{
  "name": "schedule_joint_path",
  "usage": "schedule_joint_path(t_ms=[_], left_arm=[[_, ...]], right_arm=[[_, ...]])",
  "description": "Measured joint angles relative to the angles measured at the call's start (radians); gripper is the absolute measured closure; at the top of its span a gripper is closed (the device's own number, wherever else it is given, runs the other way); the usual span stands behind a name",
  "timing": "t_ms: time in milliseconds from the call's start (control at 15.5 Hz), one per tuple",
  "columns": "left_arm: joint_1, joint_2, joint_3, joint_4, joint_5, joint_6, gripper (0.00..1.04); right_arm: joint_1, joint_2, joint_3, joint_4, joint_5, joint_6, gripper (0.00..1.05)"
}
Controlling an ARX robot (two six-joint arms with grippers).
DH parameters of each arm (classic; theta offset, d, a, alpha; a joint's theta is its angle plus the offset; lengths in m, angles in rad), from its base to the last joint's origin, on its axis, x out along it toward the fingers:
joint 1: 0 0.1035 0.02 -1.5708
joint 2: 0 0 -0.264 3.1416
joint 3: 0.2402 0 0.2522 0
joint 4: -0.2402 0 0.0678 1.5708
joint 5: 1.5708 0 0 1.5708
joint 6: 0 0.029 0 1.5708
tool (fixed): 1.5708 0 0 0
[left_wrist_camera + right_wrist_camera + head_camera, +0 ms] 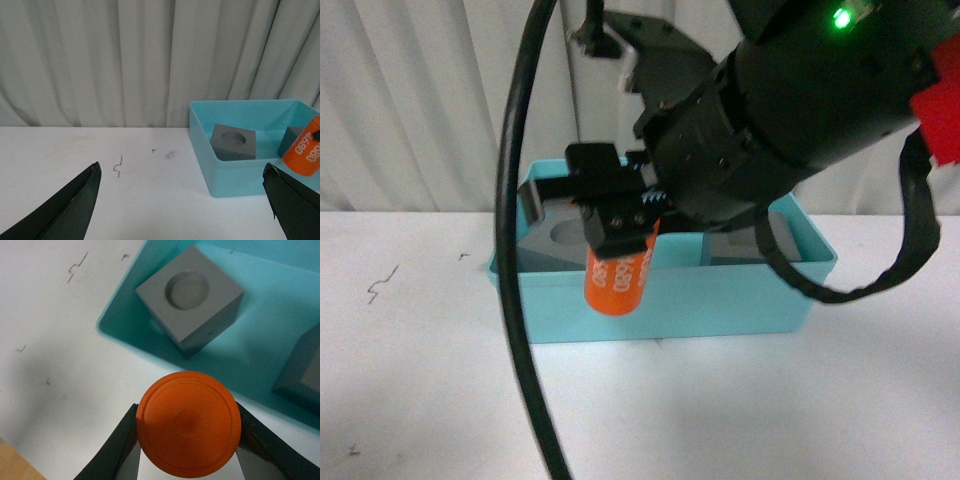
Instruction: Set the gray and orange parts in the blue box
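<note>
White table (pixel 420 400), curtain behind. Blue box (pixel 660 310) sits mid-table, already holding both gray parts: the cube with the round recess (pixel 190 300) toward its left end, the second gray cube (pixel 302 372) toward the right, only partly visible; the two stand apart. Right gripper (pixel 187 440) is clamped on the orange cylinder (pixel 618 275), fingers pressing its sides, cylinder hanging roughly upright with "4680" print showing. From the right wrist view the cylinder appears to hang over the table just outside the box's near wall, not yet over the interior. Left gripper (pixel 185 200) hangs spread wide and empty over bare table, well left of the box. Judgement: last part to go in. To do it well, carry the cylinder forward past the near rim with clearance, aim for the bare floor between the cubes, lower before letting go so it does not bounce or topple onto the round-recess cube.
</note>
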Motion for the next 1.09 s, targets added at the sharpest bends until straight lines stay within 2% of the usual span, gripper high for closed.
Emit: schedule_joint_path(t_ms=[515,1093], left_arm=[[0.000,0.000,0.000,0.000,0.000,0.000,0.07],[0.000,0.000,0.000,0.000,0.000,0.000,0.07]], right_arm=[[-0.177,0.085,0.190,-0.040,-0.012,-0.039,0.58],[-0.193,0.256,0.290,-0.027,-0.023,-0.039,0.58]])
